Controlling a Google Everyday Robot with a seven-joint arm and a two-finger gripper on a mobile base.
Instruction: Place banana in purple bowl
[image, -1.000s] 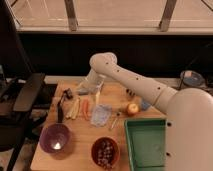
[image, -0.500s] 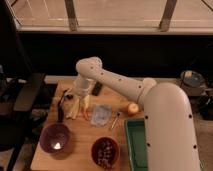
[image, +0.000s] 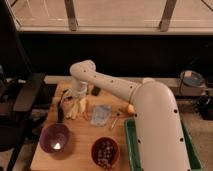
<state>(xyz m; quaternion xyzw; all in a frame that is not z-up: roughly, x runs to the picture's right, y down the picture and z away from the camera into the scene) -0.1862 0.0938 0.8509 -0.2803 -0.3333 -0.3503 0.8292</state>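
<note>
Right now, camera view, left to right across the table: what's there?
Order: round dark purple glossy bowl → pale yellow-cream curved banana, with the gripper right by it → clear plastic bag → small round orange fruit.

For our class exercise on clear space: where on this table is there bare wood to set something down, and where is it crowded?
Bare wood lies between the purple bowl and the reddish-brown bowl, and between the plastic bag and that bowl. Crowded: the back left, where the gripper hangs by the banana.

Pincer (image: 76, 98) now farther left, low over banana (image: 73, 109).
</note>
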